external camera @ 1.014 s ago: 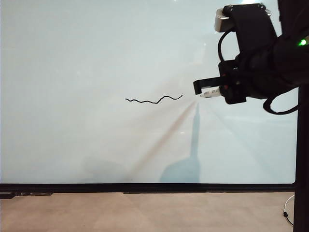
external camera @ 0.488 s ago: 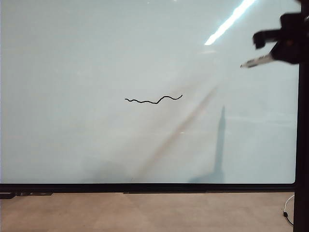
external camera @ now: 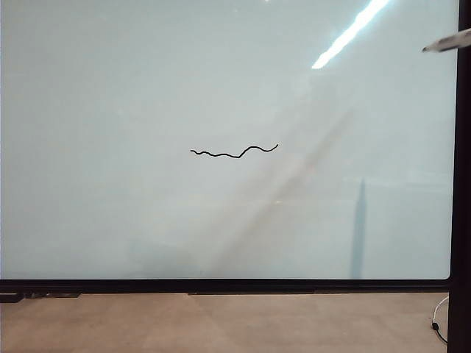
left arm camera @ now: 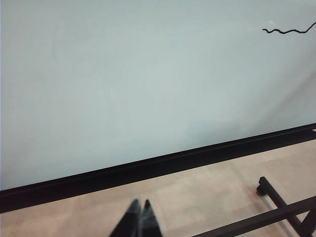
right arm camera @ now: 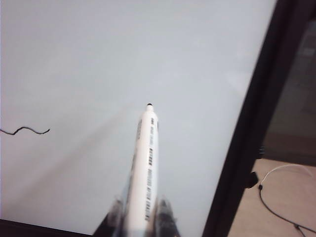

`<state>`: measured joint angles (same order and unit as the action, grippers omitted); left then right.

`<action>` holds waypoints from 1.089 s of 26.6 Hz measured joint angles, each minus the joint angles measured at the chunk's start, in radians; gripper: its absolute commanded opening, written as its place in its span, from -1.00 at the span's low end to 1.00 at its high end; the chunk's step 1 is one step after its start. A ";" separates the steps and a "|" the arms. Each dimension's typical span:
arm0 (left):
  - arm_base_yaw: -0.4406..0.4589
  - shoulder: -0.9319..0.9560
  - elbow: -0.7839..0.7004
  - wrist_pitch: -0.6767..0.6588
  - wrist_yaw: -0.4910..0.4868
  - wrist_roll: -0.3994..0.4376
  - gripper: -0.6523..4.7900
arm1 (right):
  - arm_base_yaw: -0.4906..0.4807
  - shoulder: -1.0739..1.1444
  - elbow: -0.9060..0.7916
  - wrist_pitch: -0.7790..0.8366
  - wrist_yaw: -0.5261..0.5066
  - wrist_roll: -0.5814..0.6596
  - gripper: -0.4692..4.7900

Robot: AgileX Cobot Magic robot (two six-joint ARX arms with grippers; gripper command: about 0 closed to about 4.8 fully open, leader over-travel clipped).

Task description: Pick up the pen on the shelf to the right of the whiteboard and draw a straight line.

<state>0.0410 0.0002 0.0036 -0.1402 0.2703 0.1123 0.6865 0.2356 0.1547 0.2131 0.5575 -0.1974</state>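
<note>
The whiteboard [external camera: 147, 88] fills most of the exterior view, with a short wavy black line [external camera: 235, 151] near its middle. Only the tip end of the white pen [external camera: 447, 43] shows at the upper right edge, off the board's surface; the arm behind it is out of frame. In the right wrist view my right gripper [right arm camera: 140, 203] is shut on the pen [right arm camera: 145, 163], whose dark tip points at the board [right arm camera: 74, 49], far from the line [right arm camera: 24, 130]. My left gripper [left arm camera: 140, 202] is shut and empty, low before the board [left arm camera: 123, 74]. The shelf is out of view.
A black frame rail [external camera: 221, 285] runs along the board's lower edge, and a black upright [external camera: 462, 184] stands at its right side. Wooden floor [external camera: 221, 323] lies below, with a white cable [external camera: 440, 316] at the right. Black bars [left arm camera: 276, 202] lie near my left gripper.
My right arm has pulled up and to the right with the pen, leaving the exterior view except for the pen's tip end. The line and the left gripper are unchanged.
</note>
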 measured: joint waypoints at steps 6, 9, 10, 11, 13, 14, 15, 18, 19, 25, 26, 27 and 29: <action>0.000 0.000 0.000 0.001 0.003 0.011 -0.78 | 0.003 -0.235 0.006 -0.232 0.010 -0.015 -0.84; 0.000 0.002 0.000 0.002 0.003 0.011 -0.78 | 0.006 -0.224 0.005 -0.259 -0.031 -0.018 -0.84; 0.000 0.001 0.000 0.002 0.004 0.014 -0.78 | 0.006 -0.229 0.005 -0.269 -0.042 -0.017 -0.84; 0.001 0.001 0.000 0.001 0.004 0.022 -0.78 | 0.006 -0.235 0.005 -0.286 -0.064 -0.013 -0.84; 0.000 0.001 0.000 0.002 0.023 0.029 -0.78 | 0.006 -0.235 0.005 -0.327 -0.105 -0.002 -0.84; 0.000 0.001 0.000 0.002 0.031 0.031 -0.78 | 0.006 -0.235 0.005 -0.346 -0.111 0.007 -0.84; 0.000 0.001 0.000 0.002 0.034 0.031 -0.78 | 0.006 -0.235 0.003 -0.346 -0.112 0.010 -0.84; 0.000 0.001 0.000 0.002 0.037 0.031 -0.78 | 0.006 -0.235 -0.030 -0.319 -0.121 0.014 -0.84; 0.000 0.001 0.000 0.002 0.038 0.031 -0.78 | 0.006 -0.235 -0.063 -0.288 -0.125 0.014 -0.84; 0.000 0.001 0.000 0.002 0.041 0.031 -0.78 | 0.006 -0.235 -0.122 -0.163 -0.075 0.014 -0.84; 0.000 0.001 0.000 0.002 0.041 0.031 -0.78 | 0.006 -0.235 -0.124 -0.154 -0.070 0.012 -0.84; 0.000 0.001 0.000 0.002 0.041 0.031 -0.78 | 0.006 -0.235 -0.125 -0.150 -0.068 0.011 -0.84; 0.000 0.001 0.000 0.002 0.041 0.031 -0.78 | 0.005 -0.235 -0.134 -0.149 -0.064 0.008 -0.84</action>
<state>0.0414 0.0010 0.0040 -0.1383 0.3111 0.1432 0.6918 0.0006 0.0204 0.0639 0.4938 -0.1890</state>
